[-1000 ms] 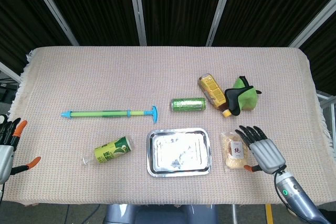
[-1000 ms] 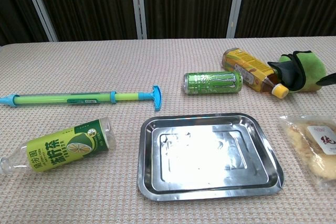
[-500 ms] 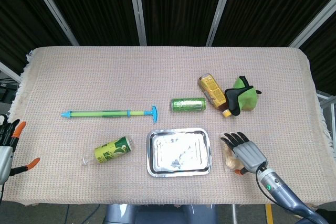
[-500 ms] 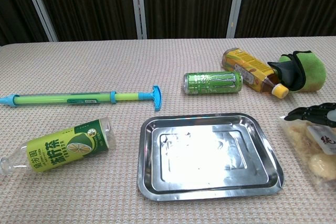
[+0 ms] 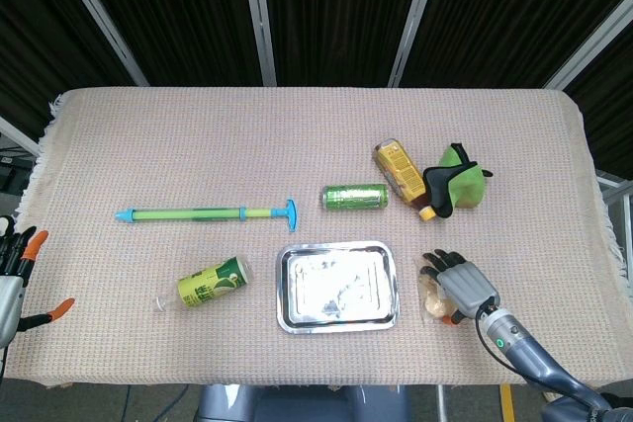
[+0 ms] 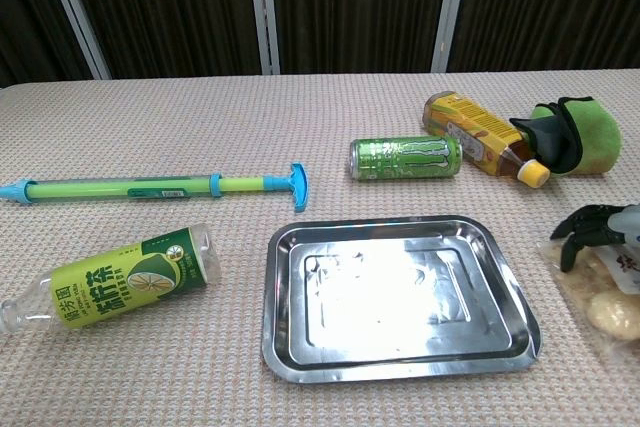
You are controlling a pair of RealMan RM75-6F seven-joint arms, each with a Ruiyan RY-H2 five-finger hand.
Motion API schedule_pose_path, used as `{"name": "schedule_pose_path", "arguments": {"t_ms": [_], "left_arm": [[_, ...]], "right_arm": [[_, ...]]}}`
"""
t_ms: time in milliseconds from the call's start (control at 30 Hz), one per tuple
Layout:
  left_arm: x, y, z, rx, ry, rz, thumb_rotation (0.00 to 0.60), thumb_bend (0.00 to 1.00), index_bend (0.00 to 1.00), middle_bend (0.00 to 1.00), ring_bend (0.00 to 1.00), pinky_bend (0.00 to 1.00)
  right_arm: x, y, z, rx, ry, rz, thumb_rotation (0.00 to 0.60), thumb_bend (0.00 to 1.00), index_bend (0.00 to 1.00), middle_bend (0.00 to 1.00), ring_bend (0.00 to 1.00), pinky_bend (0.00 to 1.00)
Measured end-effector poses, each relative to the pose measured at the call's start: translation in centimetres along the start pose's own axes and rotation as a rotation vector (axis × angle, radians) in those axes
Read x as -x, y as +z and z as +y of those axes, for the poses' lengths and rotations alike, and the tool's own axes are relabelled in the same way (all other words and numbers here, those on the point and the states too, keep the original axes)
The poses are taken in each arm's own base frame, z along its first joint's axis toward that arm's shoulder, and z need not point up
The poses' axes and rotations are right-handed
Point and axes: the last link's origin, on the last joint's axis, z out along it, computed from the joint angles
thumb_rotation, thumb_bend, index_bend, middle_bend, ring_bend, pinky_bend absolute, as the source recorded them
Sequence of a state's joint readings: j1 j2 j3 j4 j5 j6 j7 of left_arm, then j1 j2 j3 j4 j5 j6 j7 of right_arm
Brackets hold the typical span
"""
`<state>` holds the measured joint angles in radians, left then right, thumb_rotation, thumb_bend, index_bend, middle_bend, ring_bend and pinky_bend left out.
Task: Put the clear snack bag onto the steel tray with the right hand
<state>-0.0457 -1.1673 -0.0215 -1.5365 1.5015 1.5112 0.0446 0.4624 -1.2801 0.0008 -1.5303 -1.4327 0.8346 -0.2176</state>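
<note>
The clear snack bag point(image 5: 431, 296) point(image 6: 598, 313) lies on the cloth just right of the steel tray point(image 5: 337, 318) point(image 6: 400, 360), which holds nothing. My right hand point(image 5: 461, 285) point(image 6: 603, 226) lies on top of the bag and covers most of it. Its dark fingers point(image 6: 572, 244) curl down over the bag's far end, and its orange-tipped thumb sits at the bag's near right side. The bag still rests on the table. My left hand point(image 5: 14, 277) hangs off the table's left edge with its fingers apart, holding nothing.
A green can point(image 5: 355, 197) lies behind the tray, beside an orange-labelled bottle point(image 5: 401, 173) and a green and black pouch point(image 5: 456, 180). A green tea bottle point(image 5: 210, 284) lies left of the tray, and a long blue-green pump point(image 5: 205, 213) further back.
My right hand has come down onto the top of the bag. Its fingers have bent from stretched out to curled onto the bag.
</note>
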Motion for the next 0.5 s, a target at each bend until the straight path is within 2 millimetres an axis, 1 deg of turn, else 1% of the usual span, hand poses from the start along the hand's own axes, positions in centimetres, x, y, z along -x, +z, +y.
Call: {"name": "schedule_pose_path", "arguments": {"t_ms": [67, 133, 333, 433, 500], "left_arm": [[0.0, 0.0, 0.0, 0.000, -0.001, 0.000, 0.485, 0.07, 0.06, 0.00, 0.00, 0.00], [0.0, 0.0, 0.0, 0.000, -0.001, 0.000, 0.489, 0.07, 0.06, 0.00, 0.00, 0.00], [0.0, 0.1, 0.0, 0.001, -0.002, -0.001, 0.486, 0.07, 0.06, 0.00, 0.00, 0.00], [0.0, 0.2, 0.0, 0.003, -0.001, 0.000, 0.488, 0.07, 0.06, 0.00, 0.00, 0.00], [0.0, 0.2, 0.1, 0.005, -0.004, 0.000, 0.487, 0.07, 0.06, 0.00, 0.00, 0.00]], "right_arm": [[-0.3, 0.0, 0.0, -0.002, -0.005, 0.010, 0.600, 0.09, 0.53, 0.34, 0.27, 0.44], [-0.6, -0.1, -0.1, -0.005, -0.006, 0.020, 0.600, 0.09, 0.55, 0.36, 0.29, 0.46], [-2.5, -0.7, -0.7, -0.034, -0.008, 0.062, 0.600, 0.09, 0.55, 0.37, 0.32, 0.49], [-4.0, -1.1, -1.6, -0.066, -0.005, 0.100, 0.600, 0.09, 0.55, 0.37, 0.33, 0.50], [-5.6, -1.4, -2.6, -0.104, 0.001, 0.138, 0.600, 0.09, 0.54, 0.37, 0.33, 0.50]]}}
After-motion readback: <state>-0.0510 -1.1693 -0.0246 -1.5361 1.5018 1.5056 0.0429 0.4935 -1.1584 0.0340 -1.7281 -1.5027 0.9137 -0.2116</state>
